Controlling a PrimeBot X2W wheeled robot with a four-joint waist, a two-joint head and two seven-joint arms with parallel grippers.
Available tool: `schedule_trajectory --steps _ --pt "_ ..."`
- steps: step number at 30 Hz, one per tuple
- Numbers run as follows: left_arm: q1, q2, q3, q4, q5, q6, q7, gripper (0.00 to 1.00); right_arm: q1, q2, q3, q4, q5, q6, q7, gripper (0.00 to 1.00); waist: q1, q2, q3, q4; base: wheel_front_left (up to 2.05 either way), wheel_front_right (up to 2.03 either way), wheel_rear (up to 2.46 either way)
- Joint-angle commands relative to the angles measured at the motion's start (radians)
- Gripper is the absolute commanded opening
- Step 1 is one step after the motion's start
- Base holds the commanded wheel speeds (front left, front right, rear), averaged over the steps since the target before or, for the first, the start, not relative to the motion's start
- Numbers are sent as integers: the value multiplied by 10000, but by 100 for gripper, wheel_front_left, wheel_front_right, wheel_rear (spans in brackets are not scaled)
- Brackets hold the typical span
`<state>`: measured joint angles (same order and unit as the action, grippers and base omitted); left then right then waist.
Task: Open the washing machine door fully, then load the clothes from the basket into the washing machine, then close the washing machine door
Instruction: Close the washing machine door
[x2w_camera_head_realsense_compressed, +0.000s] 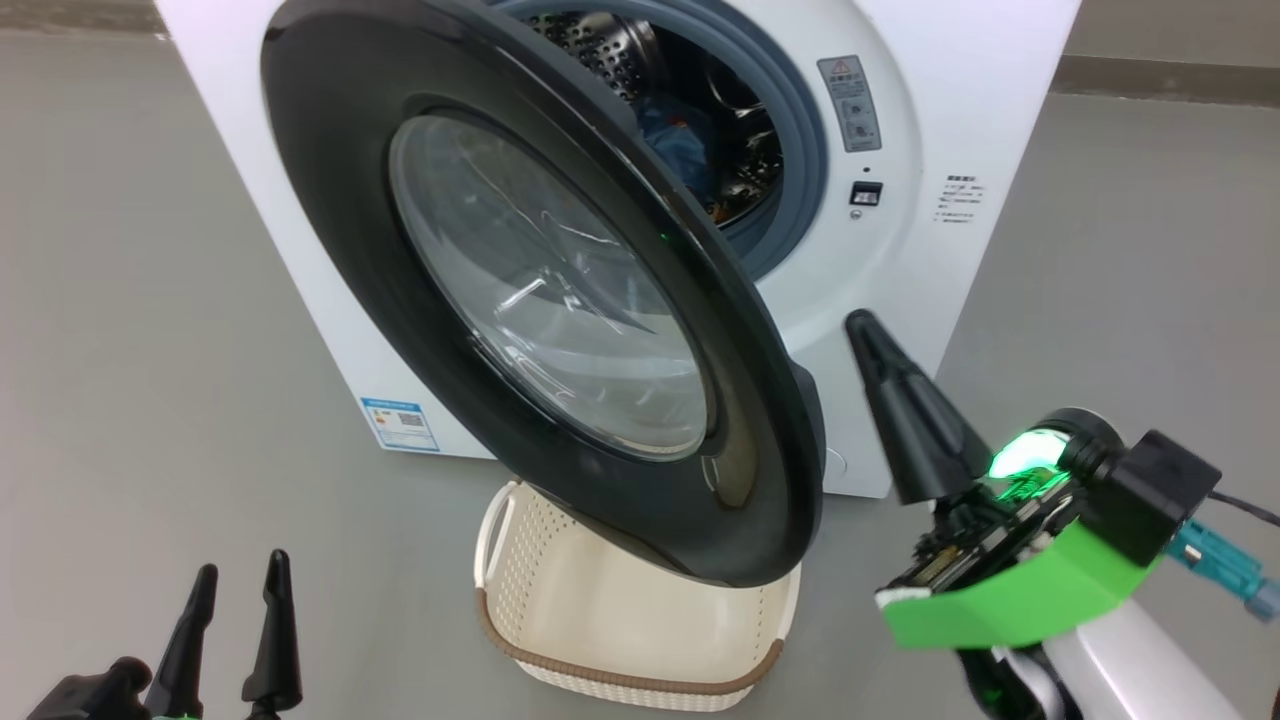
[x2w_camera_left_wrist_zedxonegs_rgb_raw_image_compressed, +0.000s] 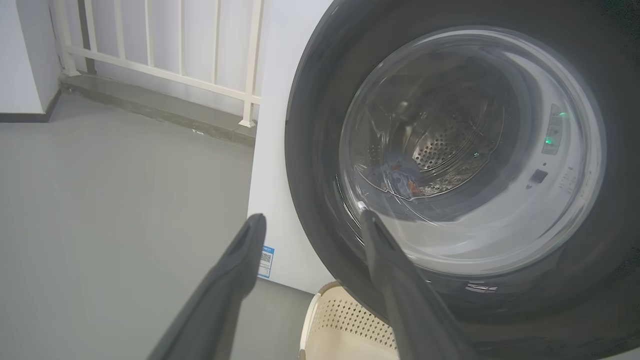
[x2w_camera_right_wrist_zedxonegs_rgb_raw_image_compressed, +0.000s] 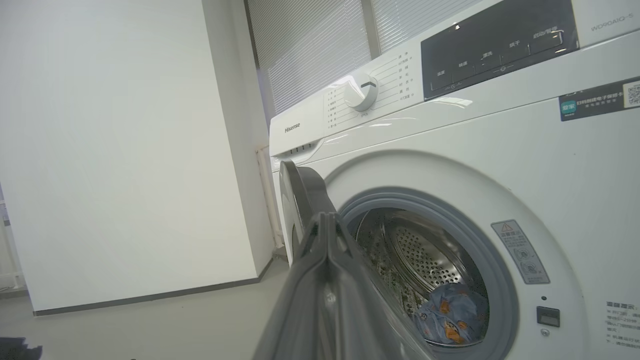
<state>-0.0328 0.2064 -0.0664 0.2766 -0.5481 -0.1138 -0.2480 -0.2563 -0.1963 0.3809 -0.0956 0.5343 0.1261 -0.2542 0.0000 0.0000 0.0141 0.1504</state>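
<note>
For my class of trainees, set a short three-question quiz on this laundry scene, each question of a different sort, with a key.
1. True or false: the clothes lie in the drum of the washing machine.
2. The right gripper is: A open; B shut, holding nothing; C shut on a garment.
3. Fill in: on the floor below the washing machine door stands the ___.
Key: 1 true; 2 B; 3 basket.
</note>
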Motion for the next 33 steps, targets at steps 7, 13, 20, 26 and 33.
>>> schedule_trajectory --steps 7,13,20,26,33 --pt "-265 203 274 -80 -67 -14 -124 100 -16 -134 1276 -629 -196 46 -76 0 0 0 -49 160 0 0 0" --pt "-302 185 269 -11 -86 -27 -128 100 -180 -434 2374 200 -154 46 -76 0 0 0 7 200 0 0 0" --pt "-413 137 221 20 -99 -45 -131 100 -578 -677 2939 1366 -18 46 -76 0 0 0 209 339 0 0 0" --pt "-526 97 187 81 -123 -72 -134 100 -931 -870 3080 2552 202 46 -76 0 0 0 497 546 0 0 0" --pt "-707 89 216 72 -118 -105 -136 100 -1244 -935 2739 3253 297 46 -76 0 0 0 917 714 0 0 0"
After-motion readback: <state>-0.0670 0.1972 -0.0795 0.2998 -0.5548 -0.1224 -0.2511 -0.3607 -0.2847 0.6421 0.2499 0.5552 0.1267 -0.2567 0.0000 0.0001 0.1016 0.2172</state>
